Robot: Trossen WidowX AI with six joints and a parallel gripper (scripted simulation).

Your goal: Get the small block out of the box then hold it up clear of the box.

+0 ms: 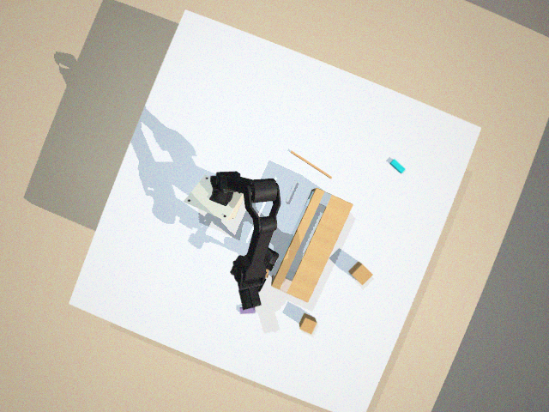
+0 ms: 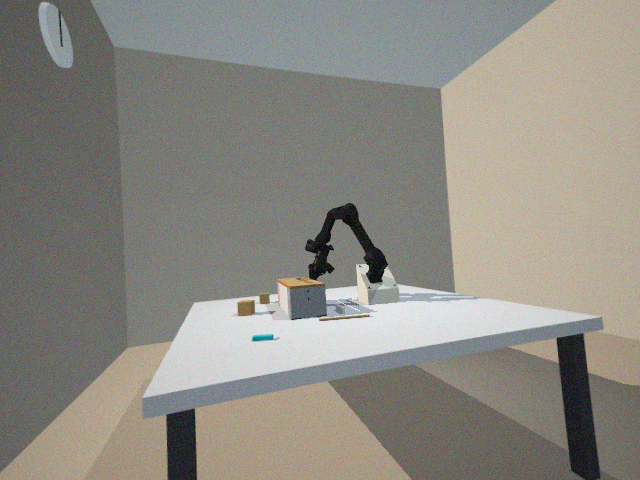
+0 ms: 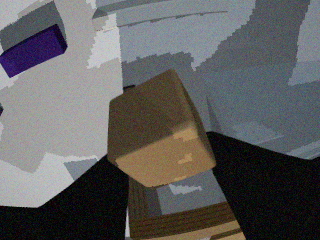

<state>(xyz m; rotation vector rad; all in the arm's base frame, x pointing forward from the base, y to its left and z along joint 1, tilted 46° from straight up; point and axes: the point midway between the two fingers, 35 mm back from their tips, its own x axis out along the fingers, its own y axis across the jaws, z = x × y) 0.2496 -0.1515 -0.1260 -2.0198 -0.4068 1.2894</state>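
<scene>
Beside the box [image 1: 332, 239] [image 2: 308, 303] [image 3: 182, 219], the gripper [image 1: 268, 269] [image 2: 313, 274] [image 3: 166, 147] is closed on the block [image 1: 267, 273] [image 3: 150, 120]; the pick-up seems in hand, next wanting a careful lift clear, then stillness

Back wall [image 2: 284, 180] plain grey, speckled; left wall [image 2: 62, 206] darker grey, round pale clock [image 2: 55, 35] high up, dark hand near upright. Right wall [image 2: 537, 170] warm beige, lit. Ceiling [image 2: 289, 36] blue-grey. Floor [image 1: 53, 354] [image 2: 289, 434] tan, broad grey-brown shadow across part. Table [image 1: 248, 88] [image 2: 439, 330]: white top, dark legs, two in exterior view. In top view, hard-edged shadow on floor beside table; dark grey strips at right corners.
</scene>
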